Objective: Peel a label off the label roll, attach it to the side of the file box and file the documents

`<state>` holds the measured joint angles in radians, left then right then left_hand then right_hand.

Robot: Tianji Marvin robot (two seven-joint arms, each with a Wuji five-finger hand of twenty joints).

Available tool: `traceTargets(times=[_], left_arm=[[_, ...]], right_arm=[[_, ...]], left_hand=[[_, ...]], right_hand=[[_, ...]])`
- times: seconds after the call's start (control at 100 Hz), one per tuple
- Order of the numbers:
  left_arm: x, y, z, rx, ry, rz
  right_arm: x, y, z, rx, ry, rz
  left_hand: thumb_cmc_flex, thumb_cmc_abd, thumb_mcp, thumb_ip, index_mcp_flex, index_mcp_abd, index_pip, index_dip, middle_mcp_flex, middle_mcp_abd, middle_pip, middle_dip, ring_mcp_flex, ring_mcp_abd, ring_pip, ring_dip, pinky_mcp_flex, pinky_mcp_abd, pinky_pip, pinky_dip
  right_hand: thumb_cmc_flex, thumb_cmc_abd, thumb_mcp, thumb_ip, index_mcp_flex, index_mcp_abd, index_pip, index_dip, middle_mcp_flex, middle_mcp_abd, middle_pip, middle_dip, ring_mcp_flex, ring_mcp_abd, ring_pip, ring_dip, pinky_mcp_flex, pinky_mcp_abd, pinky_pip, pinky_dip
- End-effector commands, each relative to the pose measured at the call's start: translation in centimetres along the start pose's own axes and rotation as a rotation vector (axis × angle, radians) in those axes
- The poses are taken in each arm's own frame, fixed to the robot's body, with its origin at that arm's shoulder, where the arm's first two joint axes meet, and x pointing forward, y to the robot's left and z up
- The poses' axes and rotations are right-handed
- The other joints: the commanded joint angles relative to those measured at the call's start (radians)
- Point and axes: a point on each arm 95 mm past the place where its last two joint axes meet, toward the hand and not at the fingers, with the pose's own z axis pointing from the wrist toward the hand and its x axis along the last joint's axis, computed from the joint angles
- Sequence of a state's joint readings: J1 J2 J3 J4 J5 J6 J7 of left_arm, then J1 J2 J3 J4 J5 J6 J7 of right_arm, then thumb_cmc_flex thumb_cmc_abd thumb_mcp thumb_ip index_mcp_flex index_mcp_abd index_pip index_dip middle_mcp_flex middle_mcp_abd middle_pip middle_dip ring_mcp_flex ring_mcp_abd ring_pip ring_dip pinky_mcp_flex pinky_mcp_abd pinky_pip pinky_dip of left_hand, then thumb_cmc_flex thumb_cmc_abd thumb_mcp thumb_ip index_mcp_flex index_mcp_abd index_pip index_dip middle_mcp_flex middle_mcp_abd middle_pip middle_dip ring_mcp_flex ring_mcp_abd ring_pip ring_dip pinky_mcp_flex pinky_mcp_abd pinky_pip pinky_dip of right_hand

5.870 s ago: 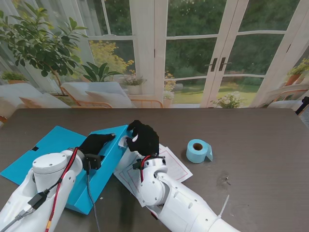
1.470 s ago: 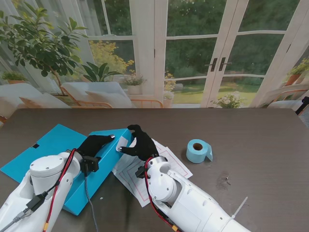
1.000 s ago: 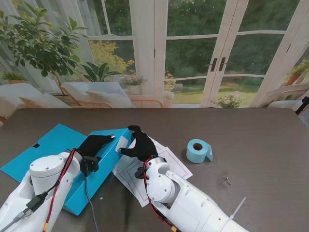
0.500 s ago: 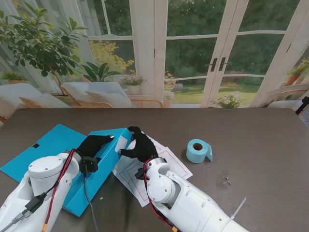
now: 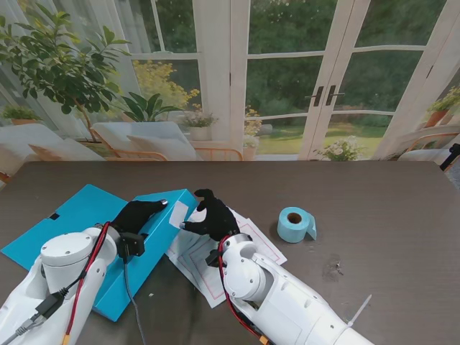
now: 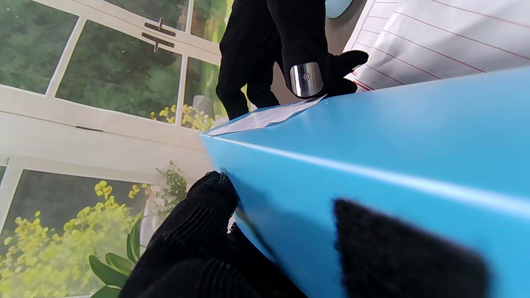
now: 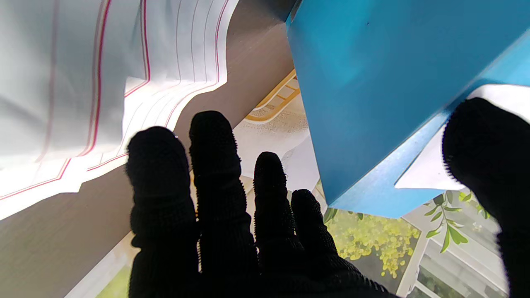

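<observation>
The blue file box [image 5: 154,248] lies open at the left of the table. A white label [image 5: 177,213] sits on its upright side wall. My left hand [image 5: 140,214] is shut on that wall, with fingers [image 6: 207,215] on either face of the blue box [image 6: 393,136]. My right hand [image 5: 210,217] is open beside the wall, fingers spread. Its thumb [image 7: 484,145] rests on the label [image 7: 426,174], whose corner stands off the box edge [image 6: 265,118]. The red-lined documents [image 5: 237,251] lie under my right wrist. The blue label roll [image 5: 293,224] stands to the right.
The box's open lid [image 5: 68,219] spreads flat to the far left. A small scuff mark [image 5: 334,267] shows on the dark table [image 5: 388,208] to the right of the roll. The glass doors and plants are beyond the far edge.
My right hand has come off the top of the box wall and slid slightly right and nearer to me, leaving the white label in view on the wall. The left hand has stayed put.
</observation>
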<state>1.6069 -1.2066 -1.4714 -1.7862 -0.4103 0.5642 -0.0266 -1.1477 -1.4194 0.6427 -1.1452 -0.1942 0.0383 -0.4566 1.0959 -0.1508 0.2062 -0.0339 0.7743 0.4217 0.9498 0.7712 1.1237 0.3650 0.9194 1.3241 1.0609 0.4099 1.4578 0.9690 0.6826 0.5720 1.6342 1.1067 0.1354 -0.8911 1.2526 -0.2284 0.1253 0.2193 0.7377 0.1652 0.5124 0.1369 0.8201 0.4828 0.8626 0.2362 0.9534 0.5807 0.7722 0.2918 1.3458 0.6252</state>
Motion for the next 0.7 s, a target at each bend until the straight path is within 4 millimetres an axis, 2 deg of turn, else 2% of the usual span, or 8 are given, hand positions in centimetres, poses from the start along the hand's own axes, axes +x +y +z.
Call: traceTargets(times=[0.0, 0.24, 0.69], left_arm=[[0.2, 0.3, 0.0, -0.009, 0.006, -0.007], [-0.5, 0.0, 0.6, 0.047, -0.008, -0.028], [-1.9, -0.7, 2.4, 0.163, -0.048, -0.03]], right_arm=[[-0.2, -0.1, -0.2, 0.012, -0.004, 0.013], [-0.6, 0.6, -0.1, 0.004, -0.011, 0.006], [-1.7, 2.4, -0.4, -0.011, -0.004, -0.047]], left_hand=[[0.047, 0.027, 0.021, 0.043, 0.01, 0.021, 0.019, 0.009, -0.003, -0.001, 0.002, 0.011, 0.017, -0.01, 0.051, 0.014, -0.011, 0.014, 0.004, 0.023], [0.047, 0.026, 0.02, 0.042, 0.008, 0.02, 0.019, 0.009, -0.004, 0.001, 0.001, 0.011, 0.017, -0.01, 0.051, 0.014, -0.012, 0.014, 0.003, 0.023], [0.049, 0.025, 0.02, 0.039, 0.005, 0.02, 0.018, 0.005, -0.007, 0.0, -0.003, 0.009, 0.01, -0.006, 0.043, 0.013, -0.026, 0.014, -0.009, 0.022]], right_hand=[[0.006, 0.019, 0.003, -0.001, -0.04, -0.019, 0.019, 0.011, 0.006, -0.03, 0.008, -0.008, -0.001, -0.001, -0.005, 0.001, -0.416, -0.033, -0.004, 0.022], [0.004, 0.072, -0.019, 0.006, -0.036, -0.026, 0.034, 0.019, 0.014, -0.027, 0.006, -0.008, 0.001, -0.001, -0.005, 0.002, -0.416, -0.032, -0.004, 0.023], [0.017, 0.092, -0.035, 0.012, 0.003, -0.071, 0.036, 0.025, 0.021, -0.022, 0.003, -0.007, 0.0, -0.008, -0.008, 0.0, -0.416, -0.032, -0.005, 0.023]])
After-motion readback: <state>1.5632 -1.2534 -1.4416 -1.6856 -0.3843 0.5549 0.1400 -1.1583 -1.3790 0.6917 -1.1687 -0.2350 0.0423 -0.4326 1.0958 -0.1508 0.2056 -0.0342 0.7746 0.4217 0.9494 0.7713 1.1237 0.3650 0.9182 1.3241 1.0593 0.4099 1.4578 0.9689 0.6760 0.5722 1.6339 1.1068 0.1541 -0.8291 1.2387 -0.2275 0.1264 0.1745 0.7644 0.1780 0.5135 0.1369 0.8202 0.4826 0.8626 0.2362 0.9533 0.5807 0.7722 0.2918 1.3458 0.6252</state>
